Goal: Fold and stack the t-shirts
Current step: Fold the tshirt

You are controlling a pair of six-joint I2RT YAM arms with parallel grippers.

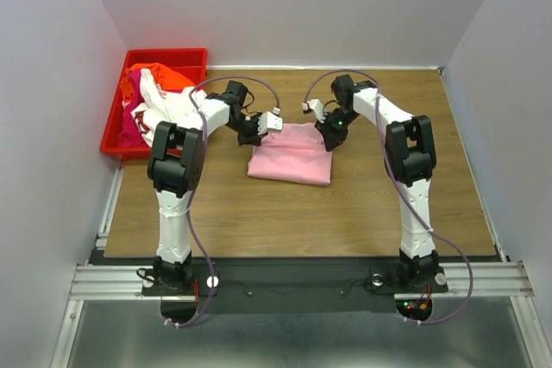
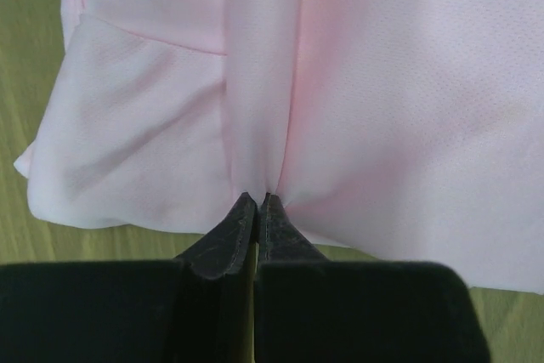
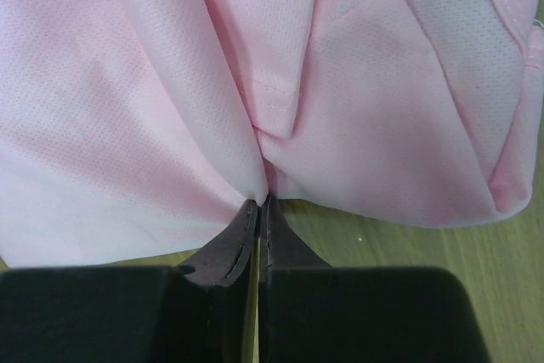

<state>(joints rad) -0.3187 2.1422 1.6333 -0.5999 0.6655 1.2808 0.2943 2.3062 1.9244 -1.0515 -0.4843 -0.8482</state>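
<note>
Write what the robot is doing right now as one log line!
left tool: shut on pink t-shirt | right tool: shut on pink t-shirt | other shirts: in red bin

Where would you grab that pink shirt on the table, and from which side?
The pink shirt lies flat, so only its edges offer a lip. Pinch the left and right edges near the middle of each, coming from the left and right sides, as the left gripper and right gripper do.
</note>
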